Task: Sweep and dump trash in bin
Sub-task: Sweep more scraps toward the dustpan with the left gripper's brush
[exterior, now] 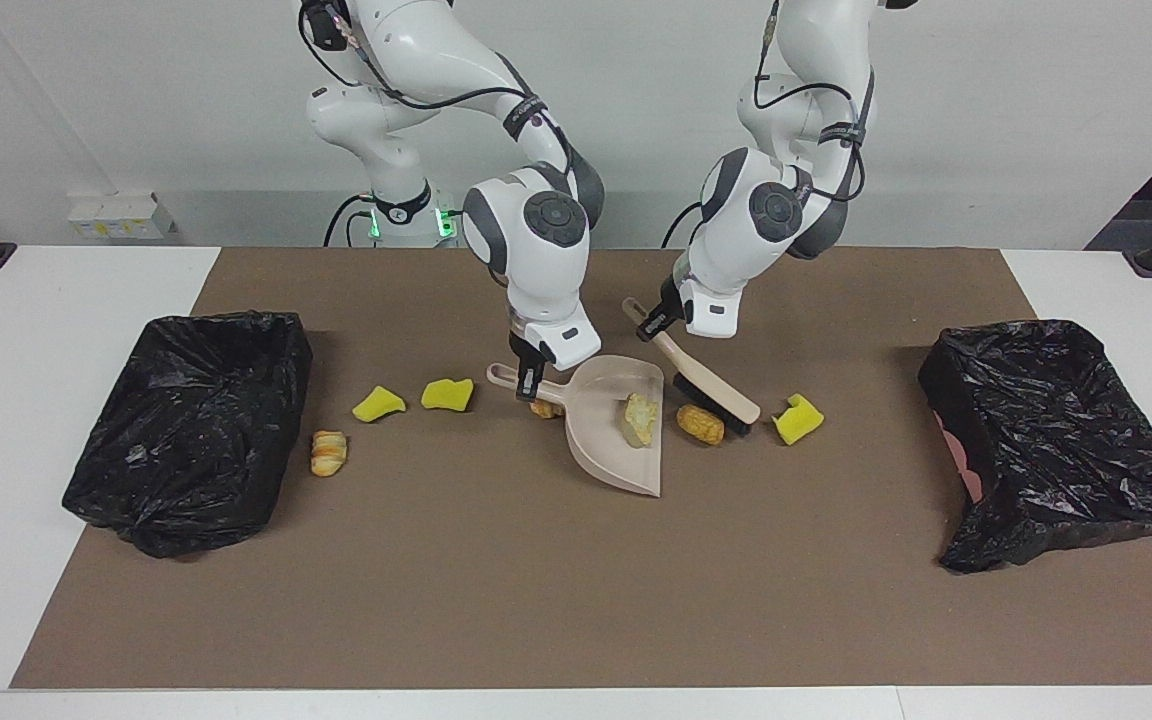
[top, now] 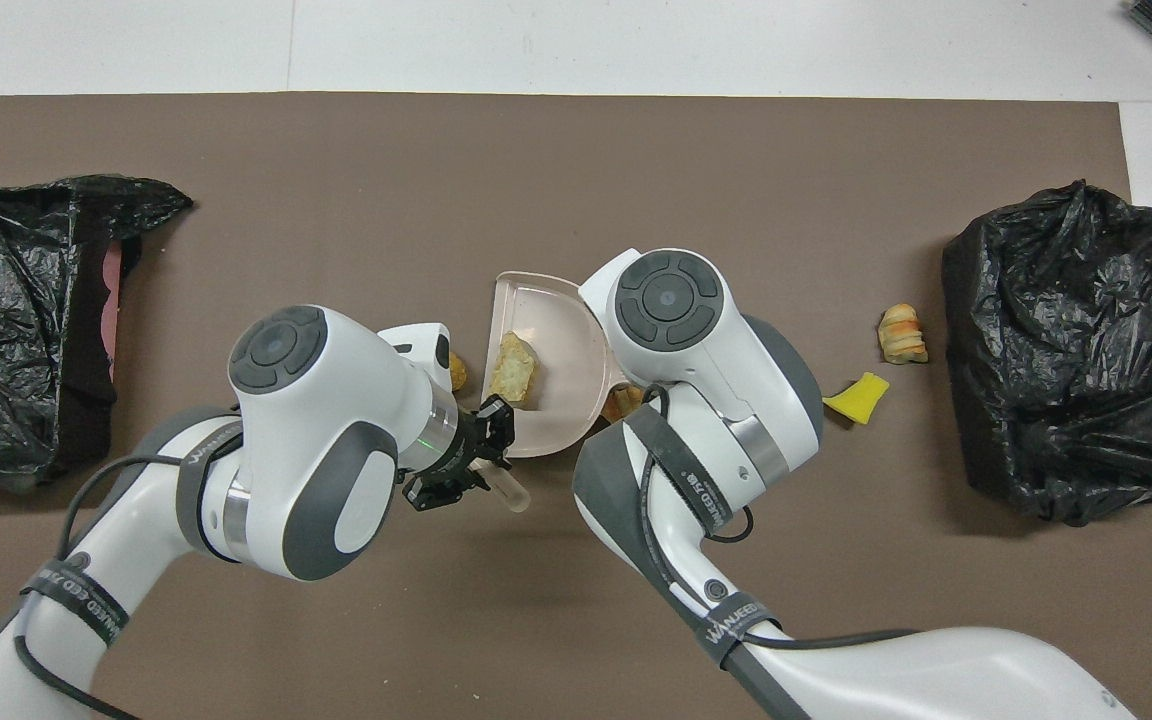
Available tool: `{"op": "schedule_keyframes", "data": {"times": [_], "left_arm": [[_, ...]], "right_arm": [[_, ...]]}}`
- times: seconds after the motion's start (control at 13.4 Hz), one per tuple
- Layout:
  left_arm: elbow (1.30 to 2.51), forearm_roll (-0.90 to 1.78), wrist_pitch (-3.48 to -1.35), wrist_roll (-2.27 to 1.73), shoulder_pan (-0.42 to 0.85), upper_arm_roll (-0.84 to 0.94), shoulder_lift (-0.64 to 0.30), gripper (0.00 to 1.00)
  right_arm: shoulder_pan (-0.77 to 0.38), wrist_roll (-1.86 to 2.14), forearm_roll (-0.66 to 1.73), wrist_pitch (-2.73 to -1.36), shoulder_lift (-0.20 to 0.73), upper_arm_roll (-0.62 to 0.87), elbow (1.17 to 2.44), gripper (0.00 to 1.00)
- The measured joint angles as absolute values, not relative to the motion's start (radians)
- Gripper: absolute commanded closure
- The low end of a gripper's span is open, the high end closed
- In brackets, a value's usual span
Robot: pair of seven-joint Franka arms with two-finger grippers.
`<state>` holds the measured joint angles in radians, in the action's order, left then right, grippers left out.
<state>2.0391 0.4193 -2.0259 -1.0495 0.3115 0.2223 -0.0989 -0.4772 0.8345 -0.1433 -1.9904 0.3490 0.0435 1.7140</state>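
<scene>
Facing view showing the left gripper (exterior: 658, 322) clamping the beige handle of the brush (exterior: 706, 378), bristles resting on the brown mat (exterior: 536, 590) between the dustpan's open edge and a yellow sponge chunk (exterior: 797, 419). Lying just beside the bristles, at the pan's mouth, a tan striped bread piece (exterior: 700, 423), below and slightly toward the left arm's end of the table from that gripper. Right gripper (exterior: 529, 378) pinching the handle of the dustpan (exterior: 606, 440) in a narrow grip, pan lying flat, holding a pale beige piece (exterior: 640, 418) inside. Peeking out right under the right gripper, touching the pan's handle, another orange-tan piece (exterior: 542, 408). Sitting toward the right arm's end, well apart from both grippers, two more yellow chunks (exterior: 447, 394) (exterior: 377, 404) and a striped bread piece (exterior: 328, 452) near a black-bagged bin (exterior: 186, 430). Standing at the left arm's end, a second black-bagged bin (exterior: 1056, 440). Overhead view hiding the brush head beneath the left arm.
</scene>
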Motion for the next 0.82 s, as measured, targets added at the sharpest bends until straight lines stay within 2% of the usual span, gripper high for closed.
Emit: {"op": "schedule_keyframes", "data": {"times": [0.45, 0.82], "left_arm": [[1.992, 0.270, -1.780, -0.788, 0.192, 0.169, -0.029, 1.00], [2.039, 0.066, -1.749, -0.434, 0.136, 0.045, -0.017, 1.00]], "right_arm": [[-0.478, 0.968, -0.143, -2.021, 0.349, 0.045, 1.723, 1.00], [-0.479, 1.018, -0.143, -2.022, 0.349, 0.046, 1.725, 1.00]]}}
